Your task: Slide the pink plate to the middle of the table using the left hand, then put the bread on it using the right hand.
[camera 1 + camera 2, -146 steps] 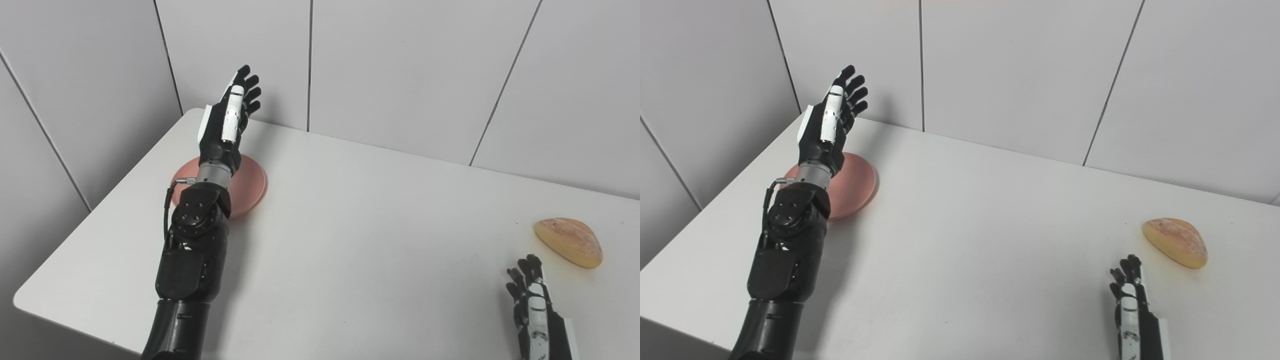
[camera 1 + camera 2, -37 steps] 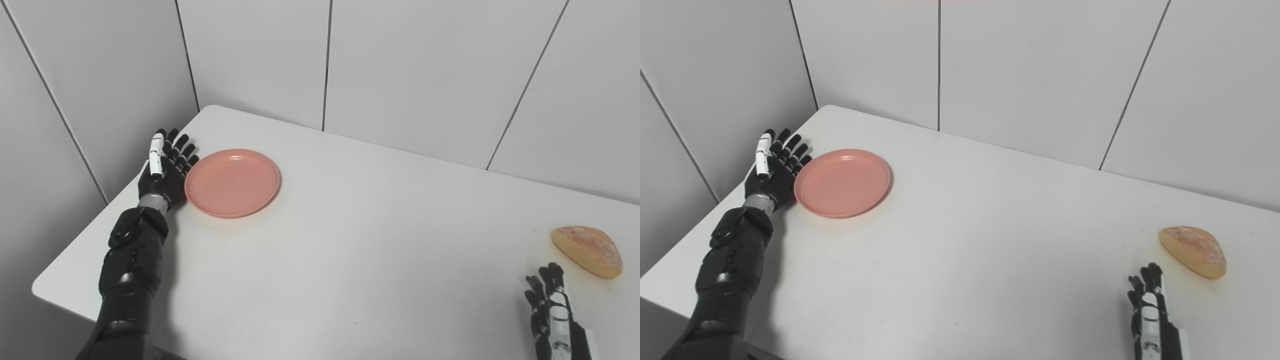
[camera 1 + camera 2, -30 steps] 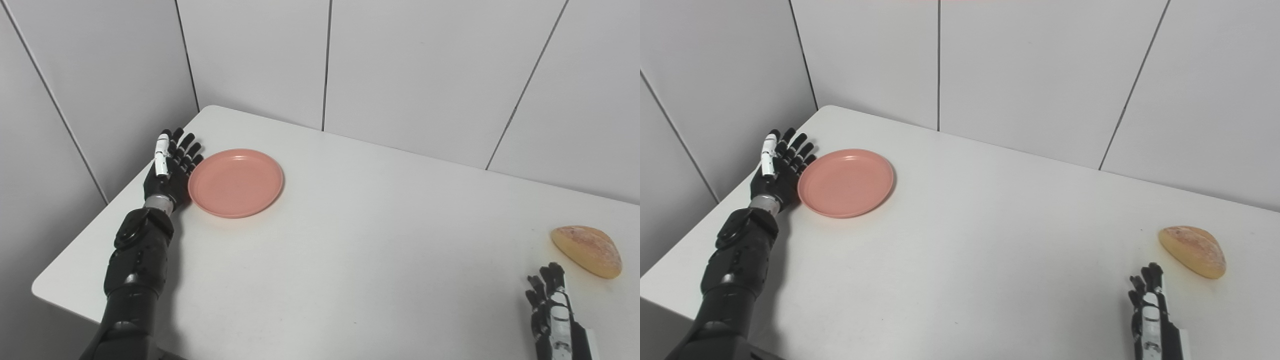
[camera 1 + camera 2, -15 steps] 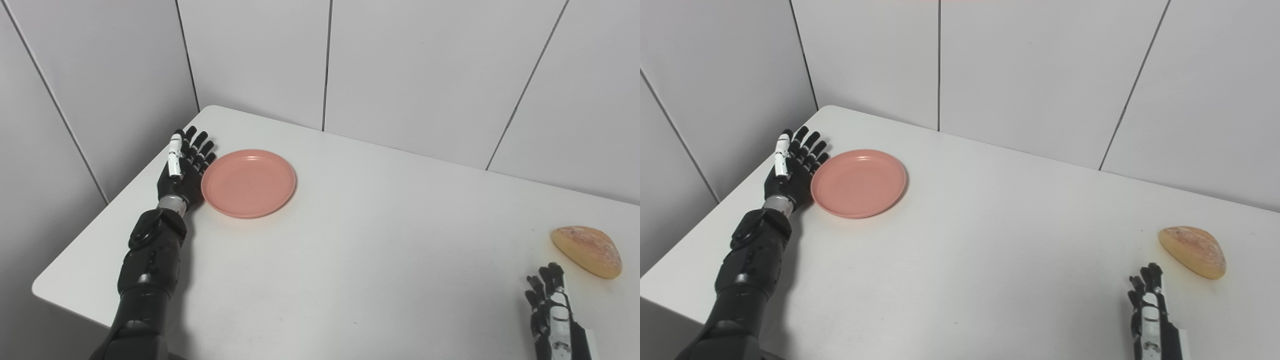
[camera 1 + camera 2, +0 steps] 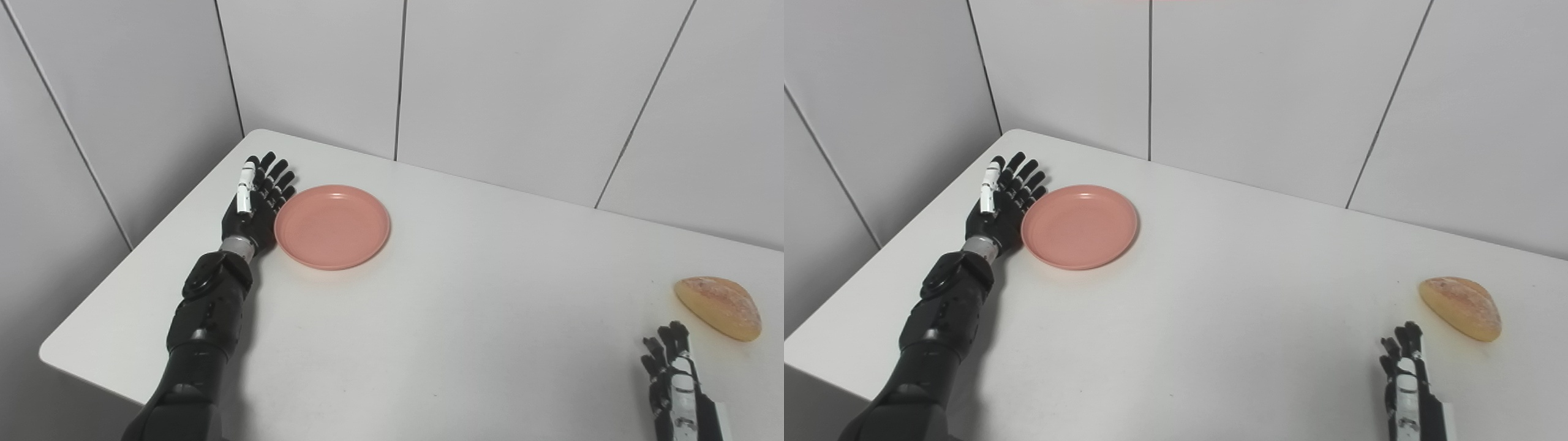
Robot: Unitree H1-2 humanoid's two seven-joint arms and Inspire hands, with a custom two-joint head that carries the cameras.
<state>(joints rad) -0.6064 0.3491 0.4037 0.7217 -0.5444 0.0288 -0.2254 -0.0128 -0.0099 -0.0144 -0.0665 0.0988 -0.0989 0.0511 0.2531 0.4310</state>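
Resting edge-on against the white table point(image 5: 429, 318), our left hand point(image 5: 254, 205) stands flat and spread, fingers point(image 5: 277, 177) extended and apart, gripping nothing; its palm side presses against the left rim of the round, shallow pink plastic plate point(image 5: 332, 226). We see that plate lying flat in the far-left part of the tabletop, a good way left of the middle, with nothing on it. Our left arm (black, jointed, with a silver wrist ring) runs in from the near-left corner of the table and lies low over the surface. Our right hand point(image 5: 1405, 376) sits at the near-right edge of the scene, fingers pointing away from us and loosely apart, holding nothing; we can only see its upper part, since the rest is cut off by the bottom edge. Just beyond it and slightly to the right lies the golden-brown, half-oval crusty bread loaf point(image 5: 1460, 307), flat on the table, near the hand but not touching it, and well apart from the plate. Behind the table stand pale grey wall panels point(image 5: 508, 86) with dark seams.
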